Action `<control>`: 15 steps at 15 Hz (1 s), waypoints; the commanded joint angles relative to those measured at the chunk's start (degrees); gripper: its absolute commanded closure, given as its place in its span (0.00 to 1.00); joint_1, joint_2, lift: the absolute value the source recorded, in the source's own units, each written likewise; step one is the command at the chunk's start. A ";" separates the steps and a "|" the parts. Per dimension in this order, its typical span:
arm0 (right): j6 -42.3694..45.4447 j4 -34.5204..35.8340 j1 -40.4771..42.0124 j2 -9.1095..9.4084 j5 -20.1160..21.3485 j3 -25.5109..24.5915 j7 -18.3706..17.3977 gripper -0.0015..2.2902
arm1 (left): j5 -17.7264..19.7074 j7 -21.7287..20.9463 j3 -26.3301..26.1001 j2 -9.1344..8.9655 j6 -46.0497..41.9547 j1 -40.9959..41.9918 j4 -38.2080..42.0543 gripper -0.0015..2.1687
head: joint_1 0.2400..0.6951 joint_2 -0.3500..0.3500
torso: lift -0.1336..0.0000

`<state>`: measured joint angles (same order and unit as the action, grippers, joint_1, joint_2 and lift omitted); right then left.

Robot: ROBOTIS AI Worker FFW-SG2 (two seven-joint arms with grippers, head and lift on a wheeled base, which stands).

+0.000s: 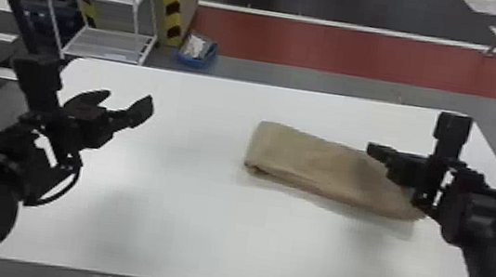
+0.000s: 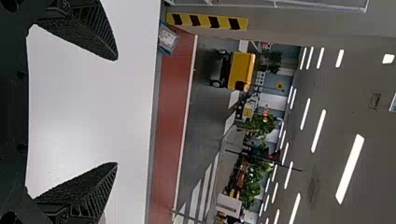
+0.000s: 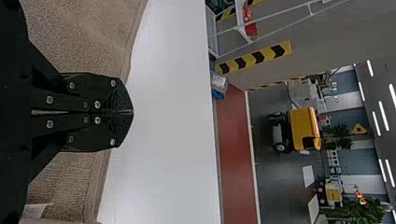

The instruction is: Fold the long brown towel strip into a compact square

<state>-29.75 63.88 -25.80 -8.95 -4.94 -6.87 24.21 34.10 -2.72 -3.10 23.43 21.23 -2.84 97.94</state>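
Note:
The brown towel [image 1: 309, 163] lies flat as a folded, layered strip on the right half of the white table, its long side running left to right. Over the table's left part, the left gripper [image 1: 128, 98] stands away from the towel. In the left wrist view that gripper [image 2: 116, 111] is wide open with nothing between its fingers. The right gripper [image 1: 372, 150] is over the towel's right part. Seen from the right wrist, this gripper [image 3: 132, 111] has its fingers pressed together, with the towel [image 3: 84, 28] beneath and no cloth between the tips.
The white table [image 1: 181, 234] extends in front of and to the left of the towel. Beyond its far edge stand a white shelf rack [image 1: 102, 36] and a blue bin [image 1: 197, 51] on the floor.

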 commanded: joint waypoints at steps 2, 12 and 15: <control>-7.48 6.16 3.65 -2.04 -0.95 -2.45 0.31 0.92 | -0.09 0.00 -0.42 -0.23 0.00 -0.33 -0.20 0.04 | 0.98 0.49 | 0.10; -9.23 7.40 6.90 -5.64 -4.03 -2.45 0.22 0.92 | -0.18 0.17 -1.47 -0.31 0.00 -0.15 0.32 0.04 | 1.00 0.37 | 0.10; -7.48 2.12 3.21 -4.06 -2.01 -1.22 -0.04 0.92 | -0.09 0.09 -1.12 0.04 0.00 -0.15 0.23 0.04 | 1.00 0.39 | 0.10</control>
<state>-38.15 68.46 -20.92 -13.76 -7.87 -8.65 24.19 33.97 -2.58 -4.49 23.32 21.26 -2.96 98.26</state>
